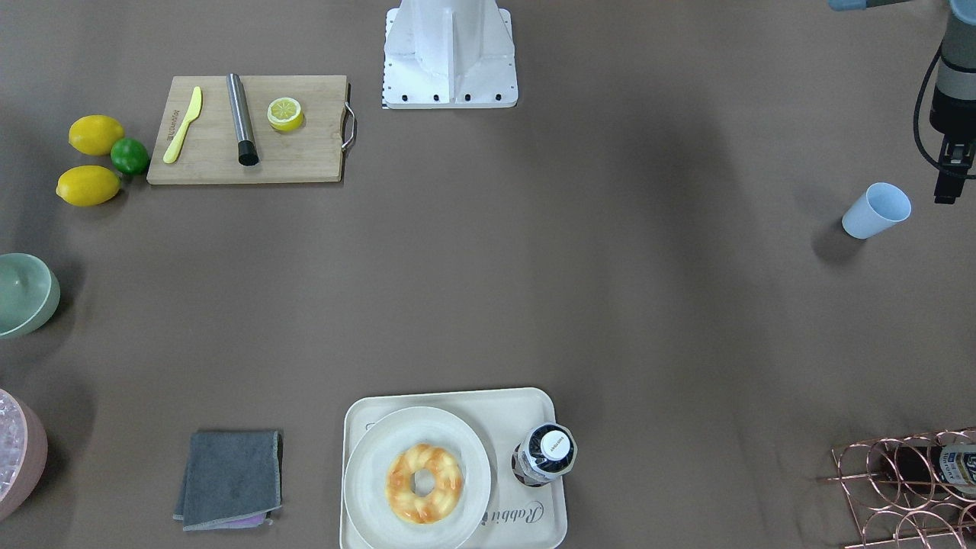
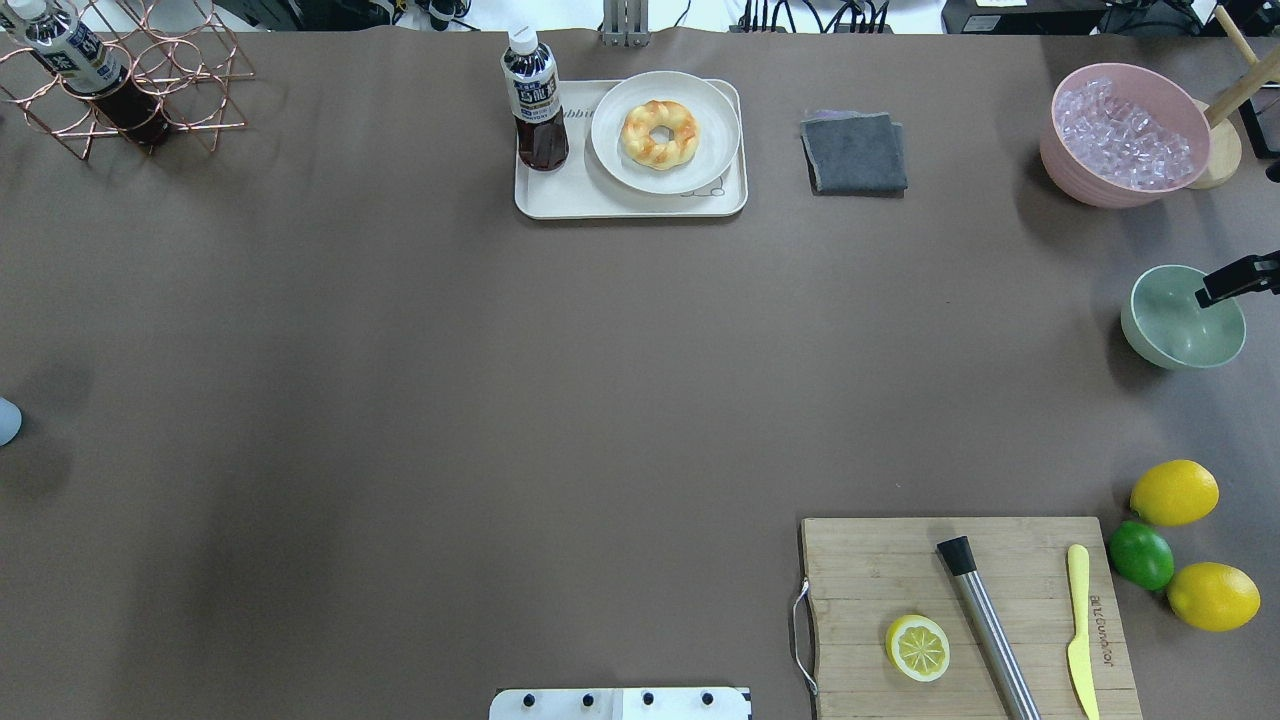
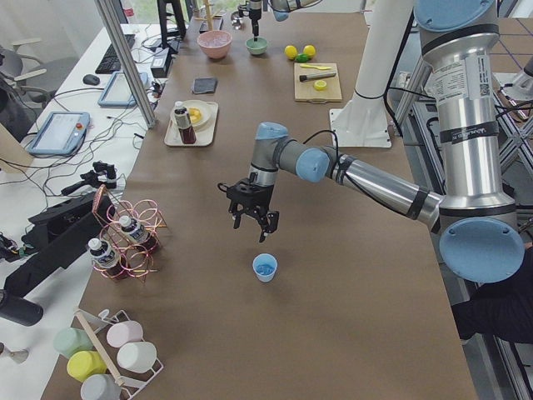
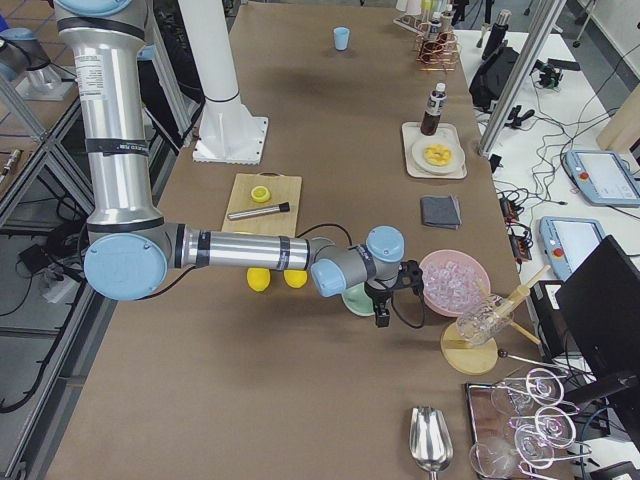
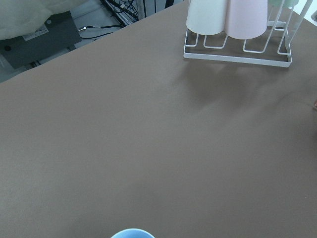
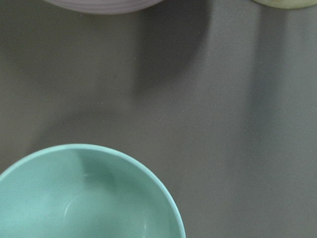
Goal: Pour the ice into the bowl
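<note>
The pale mint-green bowl (image 2: 1175,335) stands at the table's right edge and fills the bottom left of the right wrist view (image 6: 89,198); it looks empty. My right gripper (image 2: 1210,292) hovers just above the bowl's rim, it looks open and holds nothing. A light blue cup (image 1: 877,211) stands upright at the far left end of the table. My left gripper (image 1: 949,194) hangs open a little above and beside the cup (image 3: 265,267). The cup's rim shows at the bottom of the left wrist view (image 5: 131,233). Small clear ice cubes are visible in the pink tub.
A dusty-pink tub (image 2: 1125,135) heaped with sparkly ice stands behind the bowl. A cutting board (image 2: 960,560) bears a lemon half, a knife and a steel rod, with lemons and a lime (image 2: 1140,555) beside it. At the back are a tray (image 2: 630,205), a grey cloth (image 2: 855,150) and a copper rack (image 2: 120,90).
</note>
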`<state>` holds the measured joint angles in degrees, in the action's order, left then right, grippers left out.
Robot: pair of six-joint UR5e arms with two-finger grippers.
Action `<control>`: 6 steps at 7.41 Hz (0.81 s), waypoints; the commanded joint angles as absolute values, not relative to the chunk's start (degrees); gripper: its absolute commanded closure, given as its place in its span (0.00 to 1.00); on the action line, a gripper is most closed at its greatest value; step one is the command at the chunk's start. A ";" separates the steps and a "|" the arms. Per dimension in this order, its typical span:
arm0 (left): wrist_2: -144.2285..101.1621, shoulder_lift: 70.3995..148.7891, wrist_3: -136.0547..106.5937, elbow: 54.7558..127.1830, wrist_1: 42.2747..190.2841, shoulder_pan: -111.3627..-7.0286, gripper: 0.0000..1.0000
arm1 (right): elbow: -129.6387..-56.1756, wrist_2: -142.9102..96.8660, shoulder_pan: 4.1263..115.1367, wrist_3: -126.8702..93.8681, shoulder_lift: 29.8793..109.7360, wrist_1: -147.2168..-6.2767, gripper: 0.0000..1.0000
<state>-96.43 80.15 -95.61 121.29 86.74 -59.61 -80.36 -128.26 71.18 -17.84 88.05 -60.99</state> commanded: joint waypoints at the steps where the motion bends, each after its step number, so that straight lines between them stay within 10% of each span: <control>1: -90.88 89.79 -107.36 121.55 69.06 -51.52 0.03 | -79.89 -128.14 70.40 -18.19 89.30 -58.45 0.21; 4: -86.58 98.68 -117.21 114.55 55.83 -47.65 0.04 | -80.59 -128.23 70.22 -18.37 89.56 -58.45 1.00; 6: -82.80 99.05 -122.84 110.15 53.71 -45.53 0.04 | -80.68 -128.50 70.22 -18.46 89.56 -58.53 1.00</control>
